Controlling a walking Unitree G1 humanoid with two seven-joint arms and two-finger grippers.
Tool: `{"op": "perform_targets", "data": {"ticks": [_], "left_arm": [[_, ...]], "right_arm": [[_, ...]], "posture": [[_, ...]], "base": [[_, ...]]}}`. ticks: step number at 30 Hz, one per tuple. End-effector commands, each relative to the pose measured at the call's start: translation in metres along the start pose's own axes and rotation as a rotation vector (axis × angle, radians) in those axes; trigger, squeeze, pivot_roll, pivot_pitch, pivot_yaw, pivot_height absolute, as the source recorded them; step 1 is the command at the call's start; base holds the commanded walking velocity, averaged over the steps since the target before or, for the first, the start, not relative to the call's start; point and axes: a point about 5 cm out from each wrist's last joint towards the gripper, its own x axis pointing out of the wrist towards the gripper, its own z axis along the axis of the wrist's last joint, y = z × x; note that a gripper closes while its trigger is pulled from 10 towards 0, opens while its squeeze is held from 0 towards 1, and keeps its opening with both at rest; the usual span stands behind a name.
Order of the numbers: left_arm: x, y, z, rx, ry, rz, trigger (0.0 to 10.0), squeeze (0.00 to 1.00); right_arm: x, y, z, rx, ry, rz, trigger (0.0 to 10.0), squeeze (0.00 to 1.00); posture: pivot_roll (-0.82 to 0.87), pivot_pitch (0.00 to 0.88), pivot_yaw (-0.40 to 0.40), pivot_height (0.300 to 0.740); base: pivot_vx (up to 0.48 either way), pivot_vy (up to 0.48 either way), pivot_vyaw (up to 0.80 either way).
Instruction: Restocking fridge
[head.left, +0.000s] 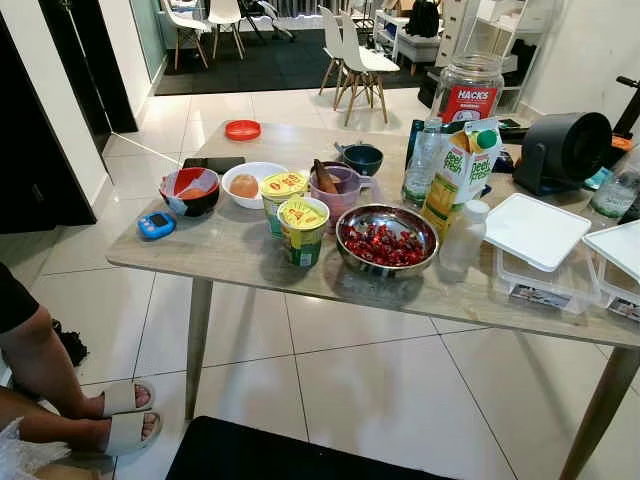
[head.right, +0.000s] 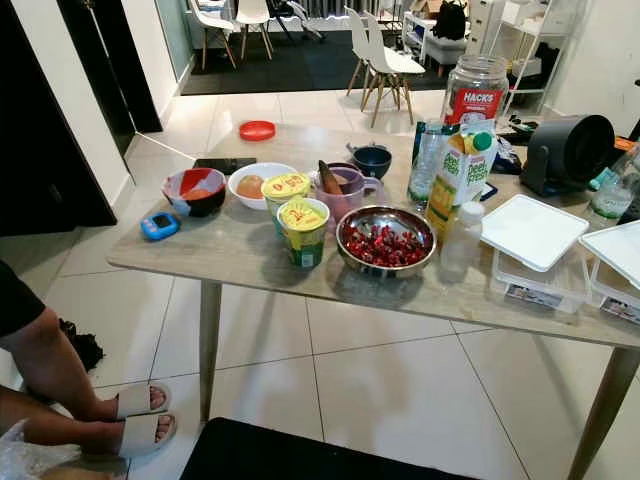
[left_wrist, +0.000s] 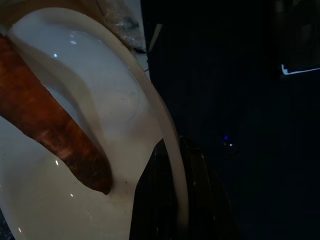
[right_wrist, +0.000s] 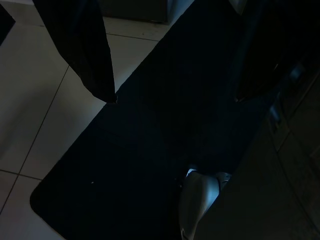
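Note:
In the left wrist view my left gripper (left_wrist: 173, 150) is shut on the rim of a white bowl (left_wrist: 115, 100), one black finger on each side. A long orange-brown piece of food (left_wrist: 50, 130) lies in the bowl. My right gripper (right_wrist: 175, 97) hangs open, its fingers wide apart over a black mat (right_wrist: 150, 150) and floor tiles. Ahead, the wooden table (head.left: 220, 250) carries a metal bowl of red fruit (head.left: 387, 240), two yellow-lidded cups (head.left: 302, 228), a juice carton (head.left: 460, 170), a water bottle (head.left: 423, 162) and a small white bottle (head.left: 463, 237).
Also on the table: a white bowl (head.left: 250, 183), a red-lined bowl (head.left: 189, 190), a purple mug (head.left: 338, 188), a jar (head.left: 467, 90), lidded plastic boxes (head.left: 535, 240), a black fan (head.left: 565, 150). A person's legs in slippers (head.left: 120, 415) are at lower left. A black mat (head.left: 290, 455) lies before me.

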Motion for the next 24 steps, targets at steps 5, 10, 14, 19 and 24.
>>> {"op": "perform_targets", "data": {"ticks": [5, 10, 14, 19, 24], "left_arm": [[0.0000, -0.0051, -0.0004, 0.018, -0.001, -0.019, 10.0, 0.00], [0.0000, -0.0061, -0.0002, 0.025, 0.000, -0.029, 10.0, 0.00], [0.0001, -0.0073, 0.0004, 0.033, 0.000, -0.038, 10.0, 0.00], [0.0002, -0.0094, 0.0021, 0.035, -0.003, -0.046, 10.0, 0.00], [0.0003, -0.0115, 0.0028, 0.034, -0.003, -0.055, 10.0, 0.00]], "right_arm": [[0.0024, 0.0073, 0.0137, -0.003, -0.043, 0.019, 10.0, 0.00], [0.0024, 0.0063, 0.0137, -0.013, -0.036, 0.017, 10.0, 0.00], [0.0023, 0.0058, 0.0139, -0.016, -0.035, 0.016, 10.0, 0.00], [0.0023, 0.0051, 0.0146, -0.019, -0.034, 0.014, 10.0, 0.00], [0.0024, 0.0051, 0.0153, -0.018, -0.034, 0.014, 10.0, 0.00]], "posture": [[-0.03, 0.007, 0.001, 0.740], [-0.03, 0.003, -0.002, 0.740], [-0.03, 0.002, -0.002, 0.740], [-0.03, 0.003, -0.002, 0.740], [-0.03, 0.006, -0.002, 0.740]], "base": [[0.000, 0.000, 0.00], [0.000, 0.000, -0.48], [0.000, 0.000, -0.80], [0.000, 0.000, -0.80], [0.000, 0.000, -0.80]]}}
